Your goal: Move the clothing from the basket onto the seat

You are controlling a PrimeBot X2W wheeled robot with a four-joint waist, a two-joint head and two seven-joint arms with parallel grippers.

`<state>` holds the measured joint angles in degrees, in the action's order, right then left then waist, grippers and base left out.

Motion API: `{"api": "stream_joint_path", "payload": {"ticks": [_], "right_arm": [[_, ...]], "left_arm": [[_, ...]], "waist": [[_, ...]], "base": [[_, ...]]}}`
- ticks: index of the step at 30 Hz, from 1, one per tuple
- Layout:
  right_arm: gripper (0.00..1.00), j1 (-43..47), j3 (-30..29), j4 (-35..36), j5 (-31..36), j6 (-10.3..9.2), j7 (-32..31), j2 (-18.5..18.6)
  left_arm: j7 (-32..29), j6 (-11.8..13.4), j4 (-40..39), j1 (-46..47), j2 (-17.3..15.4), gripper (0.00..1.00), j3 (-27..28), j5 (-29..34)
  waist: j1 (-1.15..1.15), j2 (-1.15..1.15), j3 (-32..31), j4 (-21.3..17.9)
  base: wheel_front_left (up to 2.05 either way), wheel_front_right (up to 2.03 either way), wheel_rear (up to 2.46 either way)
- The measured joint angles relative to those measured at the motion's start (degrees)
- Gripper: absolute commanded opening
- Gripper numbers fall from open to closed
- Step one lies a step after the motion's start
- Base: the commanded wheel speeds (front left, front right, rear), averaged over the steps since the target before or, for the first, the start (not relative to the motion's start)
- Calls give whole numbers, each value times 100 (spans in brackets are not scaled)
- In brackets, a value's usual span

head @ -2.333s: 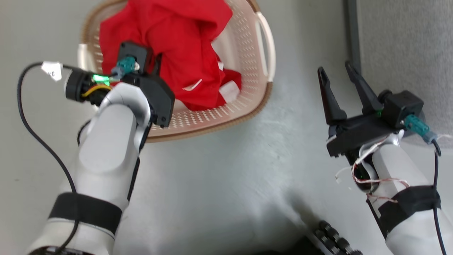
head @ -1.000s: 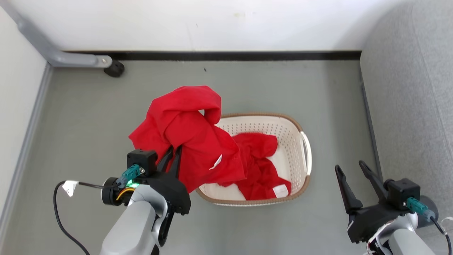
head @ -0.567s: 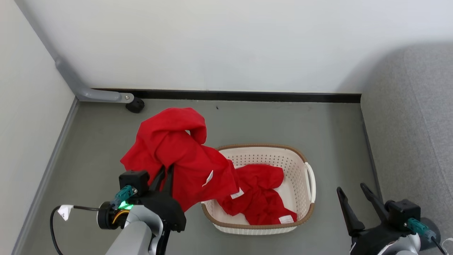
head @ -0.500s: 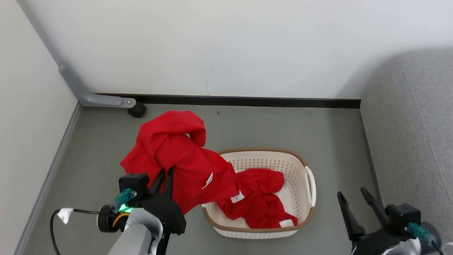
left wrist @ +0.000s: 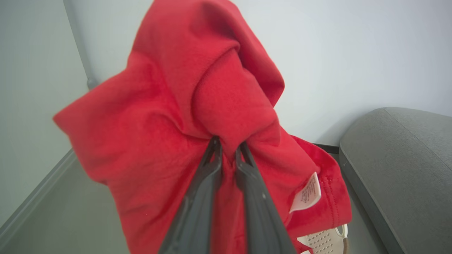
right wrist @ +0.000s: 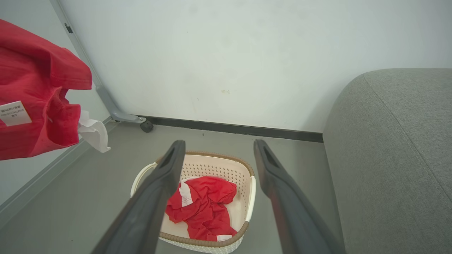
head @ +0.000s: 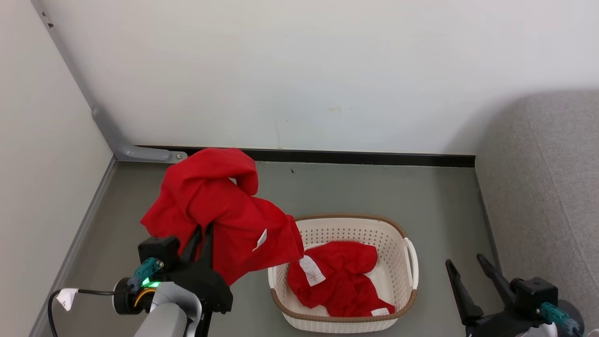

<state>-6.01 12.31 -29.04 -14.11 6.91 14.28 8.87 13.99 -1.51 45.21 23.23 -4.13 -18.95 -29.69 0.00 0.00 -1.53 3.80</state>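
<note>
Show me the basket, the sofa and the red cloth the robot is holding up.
Basket [head: 348, 230]: head view, on its perforated back wall.
Sofa [head: 547, 196]: head view, on the grey cushion top.
Held red cloth [head: 220, 210]: head view, middle of the hanging fabric.

A black baseboard [head: 355, 157] runs under a white wall [head: 299, 70]; grey floor [head: 374, 196] spreads in front of the baseboard; a grey metal bar [head: 100, 119] slants down to the baseboard's left end, ending beside a black caster [right wrist: 146, 126]; a pale panel [head: 37, 164] stands left of that end.
</note>
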Motion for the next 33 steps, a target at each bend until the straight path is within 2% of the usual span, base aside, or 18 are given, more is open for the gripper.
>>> {"api": "stream_joint_path", "payload": {"ticks": [22, 33], "right_arm": [[100, 7, 46, 260, 62, 15, -1, 47], [100, -712, 833, 533, 54, 16, 0, 79]], "left_arm": [[24, 100, -624, -410, -129, 0, 167, 12], [24, 101, -855, -482, -125, 0, 175, 62]], "waist": [[0, 0, -197, 54], [0, 0, -120, 92]], "base": [[0, 0, 0], [0, 0, 0]]}}
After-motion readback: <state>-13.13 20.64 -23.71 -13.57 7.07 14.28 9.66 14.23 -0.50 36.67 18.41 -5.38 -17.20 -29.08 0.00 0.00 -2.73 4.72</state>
